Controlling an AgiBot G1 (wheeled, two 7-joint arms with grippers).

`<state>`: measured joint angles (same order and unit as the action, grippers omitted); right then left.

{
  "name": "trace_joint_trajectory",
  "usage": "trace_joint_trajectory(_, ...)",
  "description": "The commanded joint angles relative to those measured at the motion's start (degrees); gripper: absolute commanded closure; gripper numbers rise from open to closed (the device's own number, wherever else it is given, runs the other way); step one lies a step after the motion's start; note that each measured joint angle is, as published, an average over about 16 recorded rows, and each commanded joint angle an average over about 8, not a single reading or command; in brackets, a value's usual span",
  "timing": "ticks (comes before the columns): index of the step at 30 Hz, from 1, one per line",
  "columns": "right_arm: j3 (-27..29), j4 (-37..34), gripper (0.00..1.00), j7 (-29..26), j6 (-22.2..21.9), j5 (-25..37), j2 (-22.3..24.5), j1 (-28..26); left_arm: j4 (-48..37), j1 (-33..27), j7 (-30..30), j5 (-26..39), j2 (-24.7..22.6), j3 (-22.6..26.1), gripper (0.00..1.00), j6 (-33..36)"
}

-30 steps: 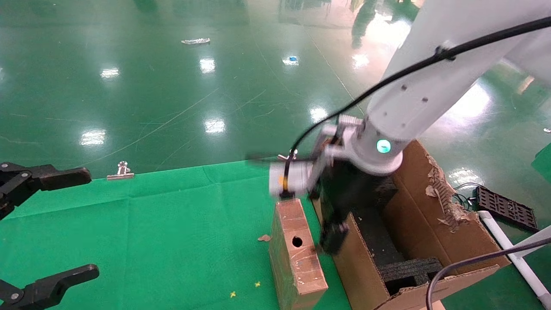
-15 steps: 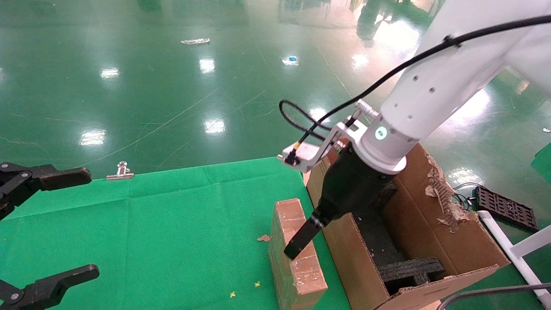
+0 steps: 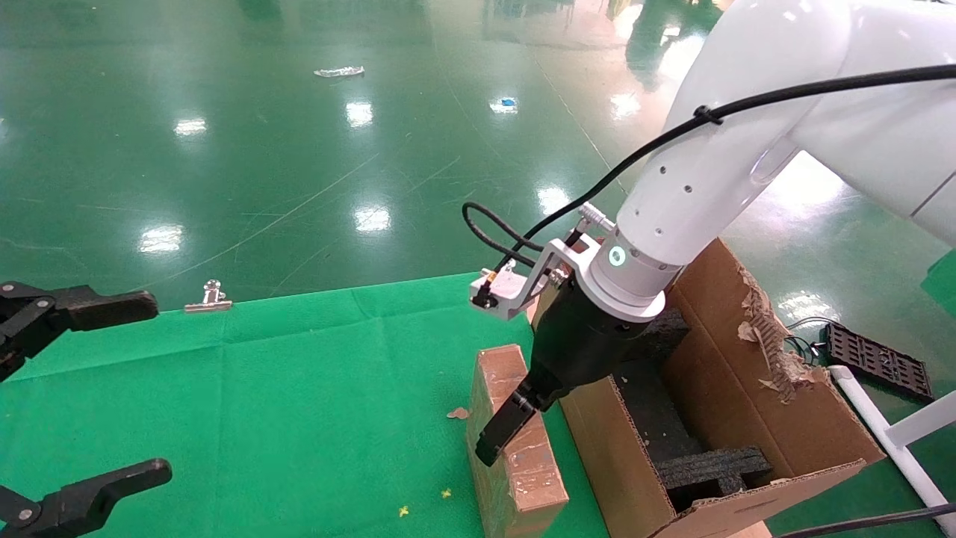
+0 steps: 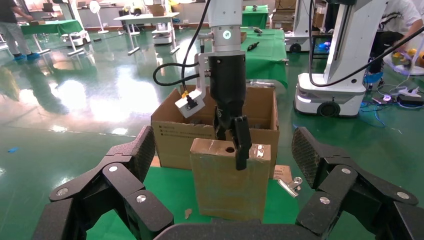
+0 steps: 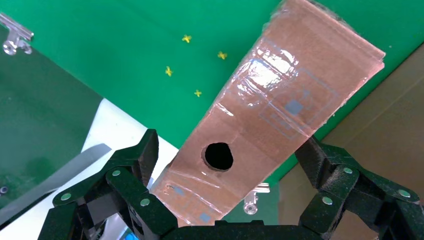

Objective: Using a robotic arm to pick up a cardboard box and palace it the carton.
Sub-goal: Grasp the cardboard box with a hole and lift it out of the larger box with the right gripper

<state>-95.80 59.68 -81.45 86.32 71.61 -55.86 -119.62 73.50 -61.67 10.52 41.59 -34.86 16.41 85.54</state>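
The small cardboard box (image 3: 523, 478) stands on edge on the green cloth, close beside the large carton (image 3: 747, 388). Its narrow top face with the round hole faces up. The white robotic arm's right gripper (image 3: 515, 426) is open and straddles the top of the box, with one black finger (image 3: 497, 437) hanging down its side. In the right wrist view the box top (image 5: 300, 85) lies between the spread fingers of the right gripper (image 5: 230, 145). The left gripper (image 3: 153, 387) is open and empty at the left edge. Its wrist view faces the box (image 4: 227, 185) and the carton (image 4: 175, 140).
Black foam inserts (image 3: 709, 467) lie inside the carton, whose far flap is torn (image 3: 769, 344). A metal binder clip (image 3: 210, 297) holds the cloth's far edge. A black tray (image 3: 877, 362) and a white pipe (image 3: 881, 433) lie on the floor to the right.
The right gripper has swung from over the carton's near wall to the left and come down onto the small box's top, its finger now lower along the box side. The left gripper has not moved.
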Motion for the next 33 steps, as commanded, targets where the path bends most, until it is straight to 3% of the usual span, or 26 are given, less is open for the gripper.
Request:
trace_joint_trajectory(1, -0.1, 0.1, 0.96, 0.0, -0.2, 0.2, -0.2, 0.2, 0.0, 0.0, 0.0, 0.0, 0.0, 0.0, 0.68, 0.0)
trace_joint_trajectory(3, -0.3, 0.6, 1.0, -0.3, -0.1, 0.5, -0.2, 0.2, 0.0, 0.0, 0.0, 0.0, 0.0, 0.0, 0.89, 0.0)
trace_joint_trajectory(6, -0.6, 1.3, 1.0, -0.8, -0.1, 0.8, 0.0, 0.4, 0.0, 0.0, 0.0, 0.0, 0.0, 0.0, 1.0, 0.0)
trace_joint_trajectory(23, -1.5, 3.9, 1.0, -2.0, -0.5, 1.9, 1.5, 0.9, 0.0, 0.0, 0.0, -0.1, 0.0, 0.1, 1.0, 0.0)
trace_joint_trajectory(33, -0.5, 5.0, 1.0, 0.0, -2.1, 2.0, 3.6, 0.1, 0.0, 0.0, -0.1, -0.1, 0.1, 0.1, 1.0, -0.1)
